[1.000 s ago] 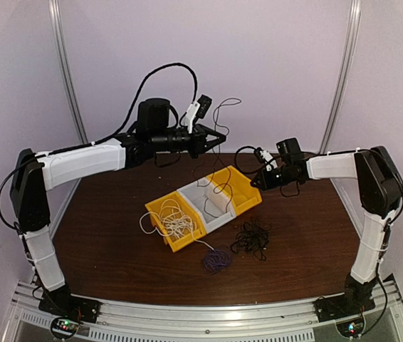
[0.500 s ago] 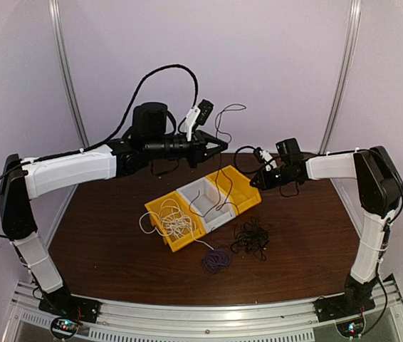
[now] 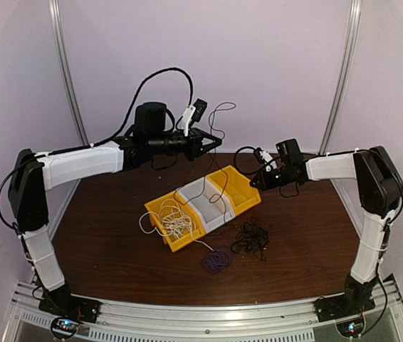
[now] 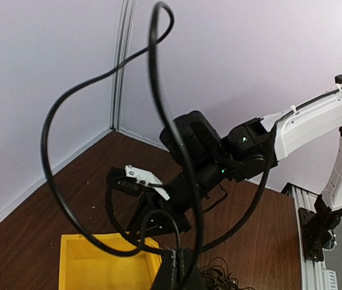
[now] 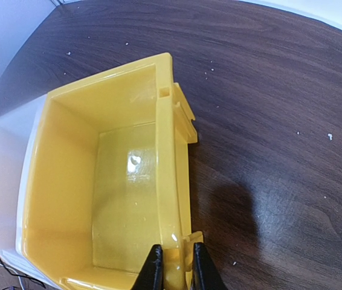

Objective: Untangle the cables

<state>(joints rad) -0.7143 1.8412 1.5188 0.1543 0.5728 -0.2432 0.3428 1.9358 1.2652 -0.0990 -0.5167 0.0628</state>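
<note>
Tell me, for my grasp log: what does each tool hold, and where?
Left tool: black cable, partway along. Right tool: yellow bin, by its rim.

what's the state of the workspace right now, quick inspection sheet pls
surface: dark wood table, a few white specks
job's things: white cable heaped in the left yellow bin, spilling over its rim; black tangle and purple cable loose on the table
clutter: white bin and right yellow bin in the same row; the right one looks empty
grippers: left gripper raised above the bins, shut on a thin black cable; right gripper shut on the right yellow bin's rim
cables: thick arm cable arcs over the left arm
surroundings: pale walls, metal rail at the near edge
</note>
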